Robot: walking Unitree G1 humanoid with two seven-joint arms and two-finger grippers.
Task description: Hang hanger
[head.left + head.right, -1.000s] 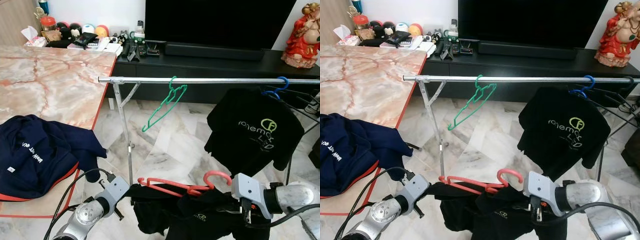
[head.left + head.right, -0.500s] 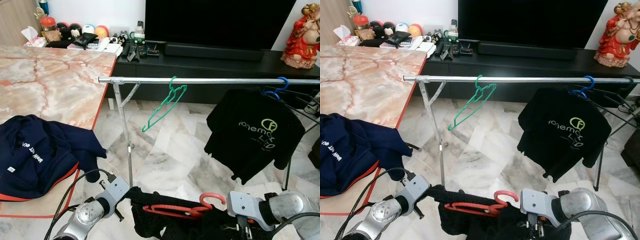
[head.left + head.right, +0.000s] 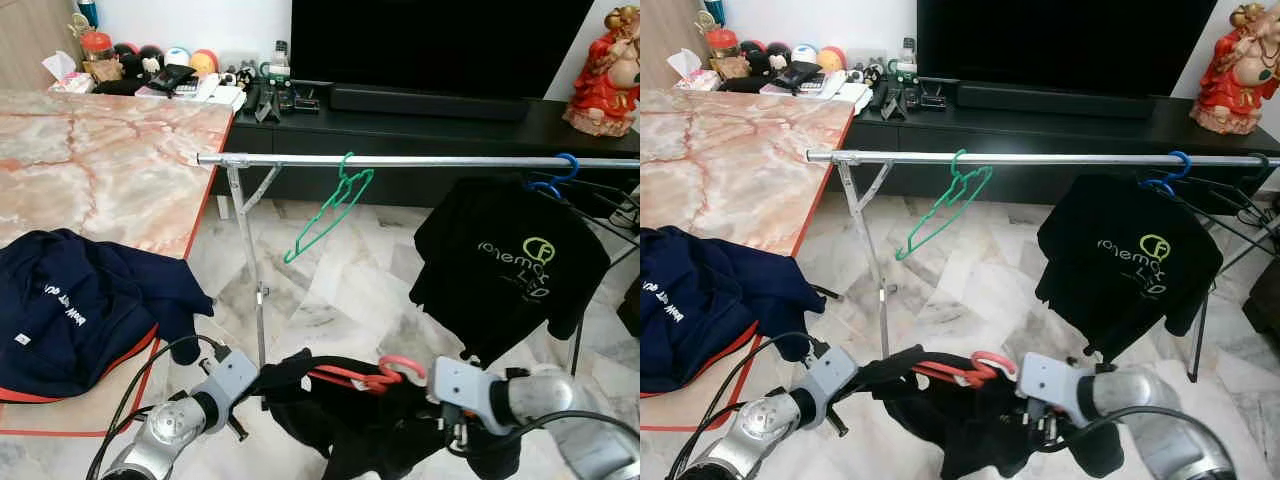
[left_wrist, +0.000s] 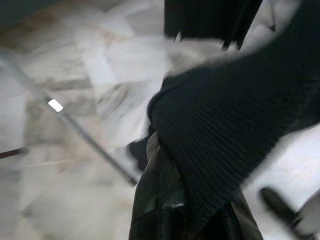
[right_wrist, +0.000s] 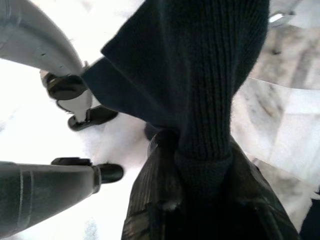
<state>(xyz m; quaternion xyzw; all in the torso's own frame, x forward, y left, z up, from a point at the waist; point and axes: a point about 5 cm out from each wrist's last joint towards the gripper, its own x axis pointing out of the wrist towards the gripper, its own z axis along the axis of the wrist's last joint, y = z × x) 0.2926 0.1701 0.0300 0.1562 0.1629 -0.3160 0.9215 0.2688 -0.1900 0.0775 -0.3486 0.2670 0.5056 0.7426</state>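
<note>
Nearest, low over the marble floor (image 3: 340, 290), both arms hold up a black garment (image 3: 350, 420) on a red hanger (image 3: 365, 376). The left gripper (image 4: 165, 200) pinches the knitted cloth at the garment's left end, fingers closed on it. The right gripper (image 5: 190, 200) grips the cloth just right of the red hook; its fingers seem clamped on the fabric, though the close view is mostly dark knit. The hanger sits between the two grippers, well below the rail.

To the left, a navy jacket (image 3: 70, 305) lies on the marble table (image 3: 110, 160). Farther off, a metal rail (image 3: 420, 160) runs across, with a bare green hanger (image 3: 330, 210) near its left end and a black T-shirt (image 3: 510, 265) on a blue hanger (image 3: 555, 175) at the right. Beyond is a dark TV console (image 3: 450, 115), with a red figurine (image 3: 605, 75) at its far right.
</note>
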